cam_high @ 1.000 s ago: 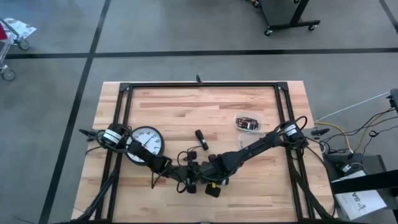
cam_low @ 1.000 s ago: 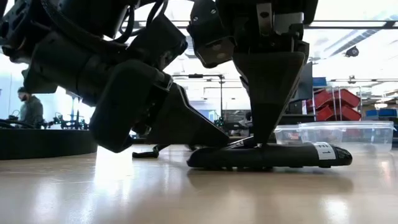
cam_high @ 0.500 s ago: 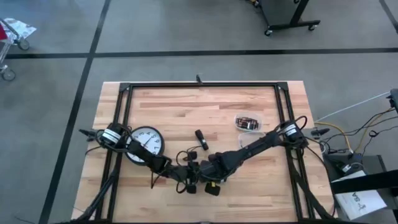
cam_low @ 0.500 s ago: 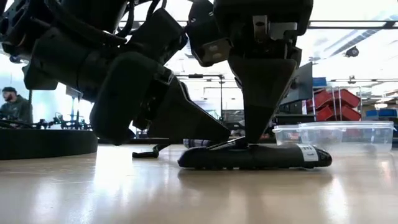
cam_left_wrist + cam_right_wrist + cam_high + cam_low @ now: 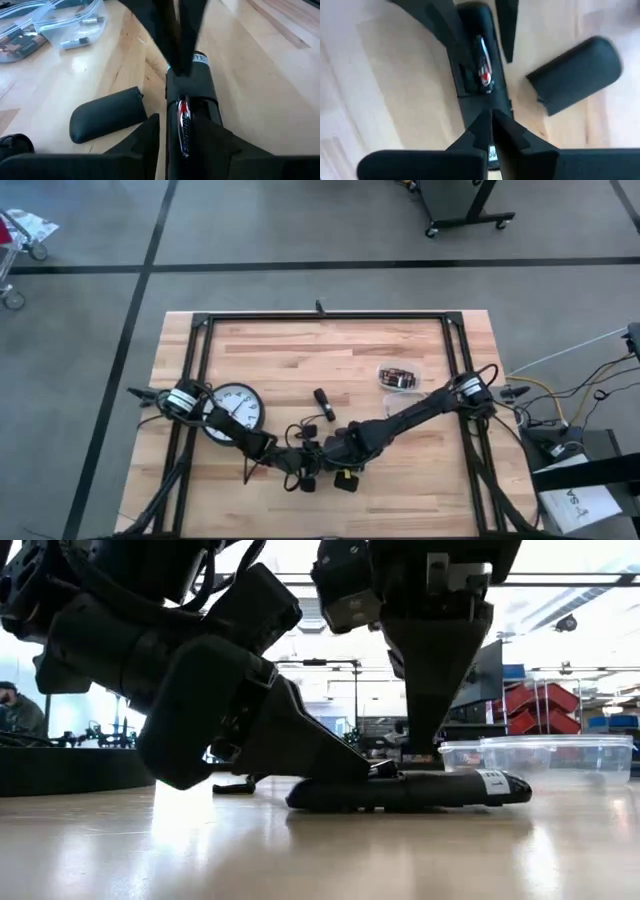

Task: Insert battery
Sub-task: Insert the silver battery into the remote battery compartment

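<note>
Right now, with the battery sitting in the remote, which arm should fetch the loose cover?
Right, probably. The left gripper grips the remote around the battery, steadying it. The right gripper only holds its shut tips just above the remote, and the battery cover lies just beside.

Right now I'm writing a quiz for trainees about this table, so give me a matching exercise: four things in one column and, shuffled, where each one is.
Things:
1. battery
2. battery cover
3. left tool
4. right tool

Places:
A. lying flat on the table beside the remote
B. tips together, hovering just above the remote
C. in the remote's open compartment
D. straddling the remote, one finger on each side

Pairs: 1-C; 2-A; 3-D; 4-B
</note>
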{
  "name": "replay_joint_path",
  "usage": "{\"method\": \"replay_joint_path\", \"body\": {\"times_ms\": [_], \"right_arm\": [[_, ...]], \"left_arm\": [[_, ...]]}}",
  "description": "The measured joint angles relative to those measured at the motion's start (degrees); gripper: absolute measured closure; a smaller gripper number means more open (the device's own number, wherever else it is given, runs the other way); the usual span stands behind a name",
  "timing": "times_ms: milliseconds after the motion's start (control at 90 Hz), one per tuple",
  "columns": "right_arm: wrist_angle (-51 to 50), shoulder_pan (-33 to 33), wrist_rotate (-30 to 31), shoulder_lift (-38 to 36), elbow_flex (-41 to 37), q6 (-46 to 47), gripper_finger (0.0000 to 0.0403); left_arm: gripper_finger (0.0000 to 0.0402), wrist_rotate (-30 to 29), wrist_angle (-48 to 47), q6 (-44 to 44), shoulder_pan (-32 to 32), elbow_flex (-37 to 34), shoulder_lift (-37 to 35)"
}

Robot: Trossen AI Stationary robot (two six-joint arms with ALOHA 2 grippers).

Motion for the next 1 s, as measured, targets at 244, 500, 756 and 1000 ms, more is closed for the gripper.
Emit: {"method": "replay_joint_path", "body": {"times_ms": [244,500,756,1000], "right_arm": [[1.06,-0.02,1.12,0.57,0.04,-2.01,0.0403],[3.21,-0.02,1.05,2.37,0.04,-3.64,0.0403],[4.41,0.0,1.01,2.63,-0.03,-4.88,0.0403],[5.16,-0.54,0.22,2.63,-0.6,-9.49,0.0403]], "left_arm": [[0.0304,0.24,-0.13,0.01,0.01,-0.02,0.0],[0.0304,0.57,-0.24,0.07,0.04,-0.04,0.0],[0.0304,0.74,-0.22,0.13,0.02,-0.09,0.02],[0.0304,1.09,0.42,0.15,0.07,-0.15,0.02]]}}
